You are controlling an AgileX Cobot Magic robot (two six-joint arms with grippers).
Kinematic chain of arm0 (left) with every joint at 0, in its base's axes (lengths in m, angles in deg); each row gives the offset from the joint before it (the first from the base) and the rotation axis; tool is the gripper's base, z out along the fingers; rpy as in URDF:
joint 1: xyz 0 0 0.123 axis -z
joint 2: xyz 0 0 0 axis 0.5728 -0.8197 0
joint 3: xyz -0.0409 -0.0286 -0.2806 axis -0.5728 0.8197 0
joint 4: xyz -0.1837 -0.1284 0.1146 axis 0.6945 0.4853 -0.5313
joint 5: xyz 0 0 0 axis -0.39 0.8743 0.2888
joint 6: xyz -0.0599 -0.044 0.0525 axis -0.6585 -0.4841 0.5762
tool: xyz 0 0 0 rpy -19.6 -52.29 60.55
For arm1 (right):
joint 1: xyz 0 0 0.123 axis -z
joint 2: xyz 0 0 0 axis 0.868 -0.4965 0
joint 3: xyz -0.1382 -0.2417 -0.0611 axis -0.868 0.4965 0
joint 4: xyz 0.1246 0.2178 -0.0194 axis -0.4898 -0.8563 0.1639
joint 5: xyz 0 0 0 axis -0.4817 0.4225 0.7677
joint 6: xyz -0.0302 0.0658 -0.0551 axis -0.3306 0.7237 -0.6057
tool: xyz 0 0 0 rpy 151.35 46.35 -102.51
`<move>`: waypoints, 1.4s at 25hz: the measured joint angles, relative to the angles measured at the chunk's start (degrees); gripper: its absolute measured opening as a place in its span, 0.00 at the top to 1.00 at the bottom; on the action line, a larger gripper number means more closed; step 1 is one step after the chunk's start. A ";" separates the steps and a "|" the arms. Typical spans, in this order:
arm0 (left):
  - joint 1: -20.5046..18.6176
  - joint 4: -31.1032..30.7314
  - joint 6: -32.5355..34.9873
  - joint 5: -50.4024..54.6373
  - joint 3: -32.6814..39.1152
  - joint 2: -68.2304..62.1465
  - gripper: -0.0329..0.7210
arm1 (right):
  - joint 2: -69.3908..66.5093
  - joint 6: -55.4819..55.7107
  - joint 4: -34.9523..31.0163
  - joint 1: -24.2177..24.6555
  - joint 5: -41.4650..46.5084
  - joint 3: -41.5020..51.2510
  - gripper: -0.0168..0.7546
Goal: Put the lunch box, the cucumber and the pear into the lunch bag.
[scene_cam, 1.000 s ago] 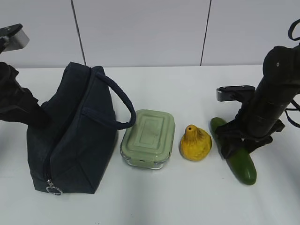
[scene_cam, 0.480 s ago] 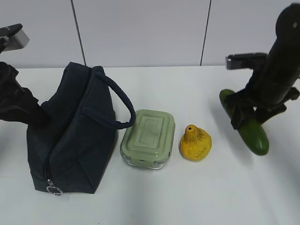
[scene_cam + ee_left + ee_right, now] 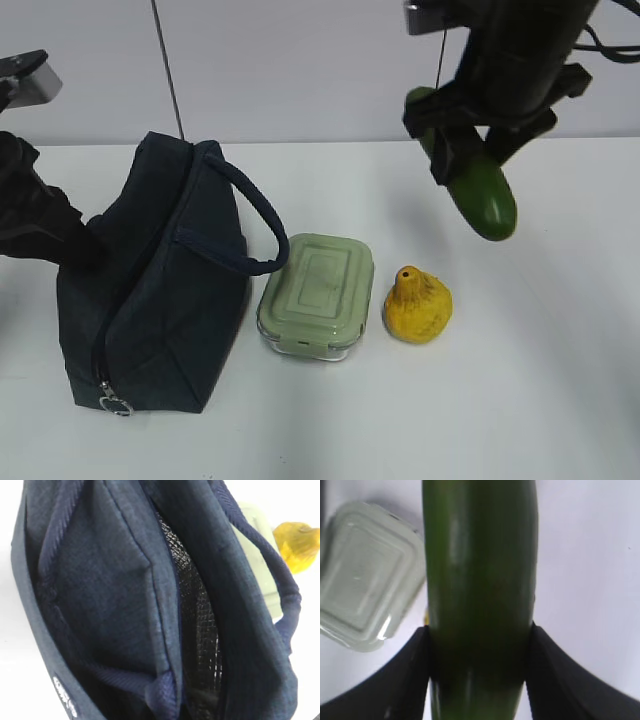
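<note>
Cucumber (image 3: 478,187): dark green, held in the air above the white table (image 3: 560,400), tilted, its lower end toward the camera. It hangs well above and slightly right of the pear.
Bag (image 3: 150,290): navy, at front left of the table, standing upright, zipper ring at its near bottom corner. The left wrist view shows its mouth gaping, black mesh lining inside.
Box (image 3: 317,294): sage-green lid, on the table just right of the bag; the bag's loop handle curls down beside its left edge.
Pear (image 3: 418,305): yellow, upright on the table just right of the box.
Right claw (image 3: 479,670): clamped on the cucumber near its middle, one black finger on each side.
Left claw: at the bag's far left side, hidden behind fabric; I cannot tell whether it is apart or together, or whether it grips the bag.
Slip risk: the cucumber's skin looks smooth and the grip is narrow, so it could probably swivel or slide out on the way over.
Entry risk: the bag mouth looks narrow and soft. A long cucumber arriving crosswise could catch the rim or handle.
Collision risk: a low path to the bag would likely knock the pear or box.
</note>
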 joint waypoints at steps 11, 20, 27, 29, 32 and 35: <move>0.00 -0.02 0.00 -0.06 0.00 0.00 0.95 | -5.62 6.91 -2.52 -14.17 1.92 -10.87 0.48; 0.00 -0.02 0.00 -0.06 0.00 0.00 0.95 | -12.04 9.73 -5.13 -18.55 2.62 -21.33 0.48; 0.00 -0.02 0.00 -0.06 0.00 0.00 0.95 | -14.24 11.07 -6.43 -18.92 2.88 -26.23 0.48; 0.00 -0.02 0.00 -0.06 0.00 0.00 0.95 | -14.24 11.18 -6.75 -18.90 2.88 -26.33 0.48; 0.00 -0.02 0.00 -0.06 0.00 0.00 0.95 | -14.24 11.73 -8.21 -18.90 2.88 -26.33 0.48; 0.00 -0.02 0.00 -0.06 0.00 0.00 0.95 | -14.24 11.97 -10.29 -18.90 2.88 -26.35 0.48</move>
